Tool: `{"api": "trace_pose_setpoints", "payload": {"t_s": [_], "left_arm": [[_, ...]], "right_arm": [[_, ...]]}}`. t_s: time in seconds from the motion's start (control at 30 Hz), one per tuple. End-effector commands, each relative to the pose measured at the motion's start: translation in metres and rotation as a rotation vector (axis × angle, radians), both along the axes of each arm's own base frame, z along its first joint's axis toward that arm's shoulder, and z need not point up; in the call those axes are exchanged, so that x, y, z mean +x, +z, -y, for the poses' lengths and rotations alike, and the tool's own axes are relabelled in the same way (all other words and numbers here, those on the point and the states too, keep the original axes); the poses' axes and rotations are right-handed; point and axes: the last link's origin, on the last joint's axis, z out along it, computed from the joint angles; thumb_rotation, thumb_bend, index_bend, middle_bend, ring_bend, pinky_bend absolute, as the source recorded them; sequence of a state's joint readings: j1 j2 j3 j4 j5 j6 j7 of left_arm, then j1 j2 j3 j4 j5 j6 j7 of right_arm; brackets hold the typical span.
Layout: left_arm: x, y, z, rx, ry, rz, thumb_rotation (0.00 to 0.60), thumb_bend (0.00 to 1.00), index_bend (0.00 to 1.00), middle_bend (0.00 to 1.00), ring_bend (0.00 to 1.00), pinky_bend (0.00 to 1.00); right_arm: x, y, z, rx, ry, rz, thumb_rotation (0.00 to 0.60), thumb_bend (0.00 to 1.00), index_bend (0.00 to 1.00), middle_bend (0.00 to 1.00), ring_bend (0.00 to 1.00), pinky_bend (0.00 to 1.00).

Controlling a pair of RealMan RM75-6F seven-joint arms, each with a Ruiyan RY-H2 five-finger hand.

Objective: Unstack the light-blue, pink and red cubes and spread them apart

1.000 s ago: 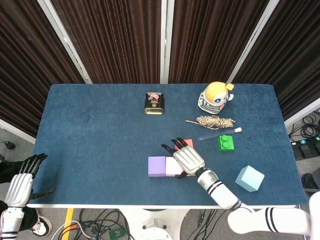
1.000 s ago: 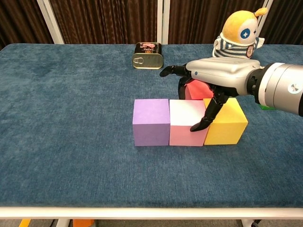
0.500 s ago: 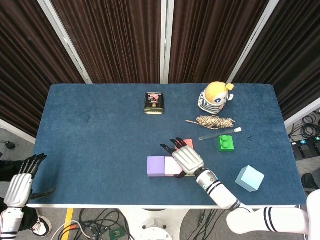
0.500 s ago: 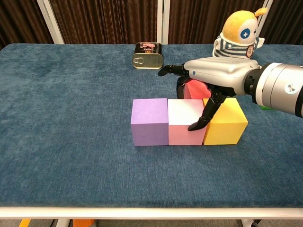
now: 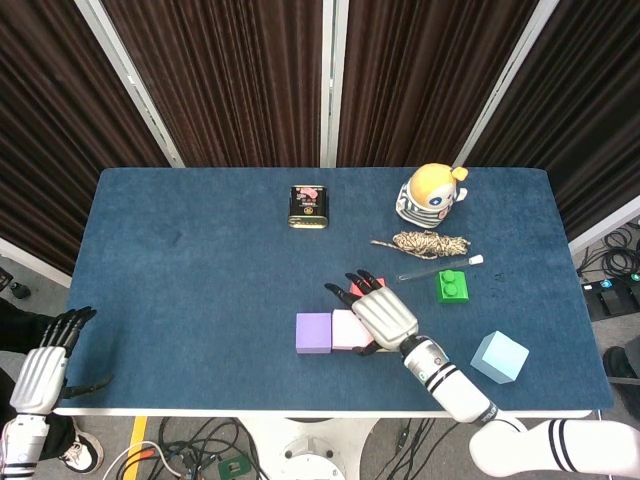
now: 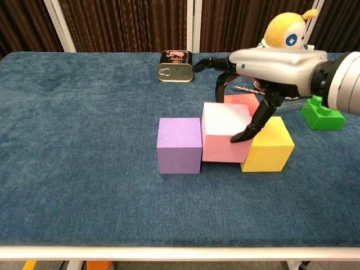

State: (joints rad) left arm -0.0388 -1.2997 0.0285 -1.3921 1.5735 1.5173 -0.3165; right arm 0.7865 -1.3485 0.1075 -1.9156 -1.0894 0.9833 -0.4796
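Light-blue foam cube (image 5: 499, 357) sits well apart; our right hand (image 6: 264, 76) pinches the pink foam cube (image 6: 225, 133), lifted; red cube (image 6: 243, 103) remains. Left hand (image 5: 40, 365) idle, fingers apart.

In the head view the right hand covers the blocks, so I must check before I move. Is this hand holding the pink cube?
Observer: Yes. In the chest view the right hand pinches the pink cube, with the thumb on its front right face and the other fingers behind it.
Operator: Is the cube off the table?
Observer: It looks slightly raised. Its bottom edge is higher than that of the purple cube beside it.
Operator: What lies under my palm?
Observer: A yellow cube rests on the table, directly right of the pink cube.
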Motion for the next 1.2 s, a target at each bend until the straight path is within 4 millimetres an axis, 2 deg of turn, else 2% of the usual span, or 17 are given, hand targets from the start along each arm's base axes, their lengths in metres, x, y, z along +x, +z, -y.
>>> {"api": "trace_pose_setpoints", "payload": {"t_s": [0.03,0.33,0.47,0.57,0.73,0.87,1.13,1.2], "left_arm": [[0.0,0.0,0.0,0.0,0.0,0.0,0.6,0.0,0.11,0.07,0.0,0.0],[-0.001,0.0,0.001,0.002,0.001,0.002,0.6,0.0,0.11,0.07,0.0,0.0],[-0.001,0.001,0.001,0.003,0.0,0.004,0.6,0.0,0.11,0.07,0.0,0.0],[-0.001,0.001,0.001,0.003,0.0,0.007,0.6,0.0,0.11,0.07,0.0,0.0],[-0.002,0.003,0.001,0.006,0.004,0.009,0.6,0.0,0.11,0.07,0.0,0.0],[-0.003,0.002,0.0,0.001,0.007,0.011,0.6,0.0,0.11,0.07,0.0,0.0],[-0.003,0.004,0.001,-0.012,-0.001,0.008,0.6,0.0,0.11,0.07,0.0,0.0],[-0.003,0.004,0.001,-0.017,0.0,0.009,0.6,0.0,0.11,0.07,0.0,0.0]], "right_arm": [[0.004,0.011,0.001,-0.026,0.005,0.03,0.6,0.08,0.0,0.45,0.0,0.0],[0.018,0.037,0.014,-0.091,0.003,0.165,0.6,0.09,0.0,0.45,0.0,0.0],[0.024,0.043,0.029,-0.112,-0.011,0.195,0.6,0.09,0.0,0.45,0.0,0.0],[0.032,0.039,0.044,-0.145,-0.011,0.212,0.6,0.09,0.0,0.45,0.0,0.0],[0.053,0.015,0.081,-0.214,0.012,0.178,0.6,0.09,0.0,0.45,0.0,0.0],[0.074,-0.015,0.105,-0.201,0.008,0.158,0.6,0.09,0.0,0.45,0.01,0.0],[0.107,-0.065,0.127,-0.153,-0.005,0.092,0.6,0.09,0.0,0.43,0.01,0.0],[0.111,-0.073,0.129,-0.157,-0.012,0.096,0.6,0.09,0.0,0.39,0.01,0.0]]}}
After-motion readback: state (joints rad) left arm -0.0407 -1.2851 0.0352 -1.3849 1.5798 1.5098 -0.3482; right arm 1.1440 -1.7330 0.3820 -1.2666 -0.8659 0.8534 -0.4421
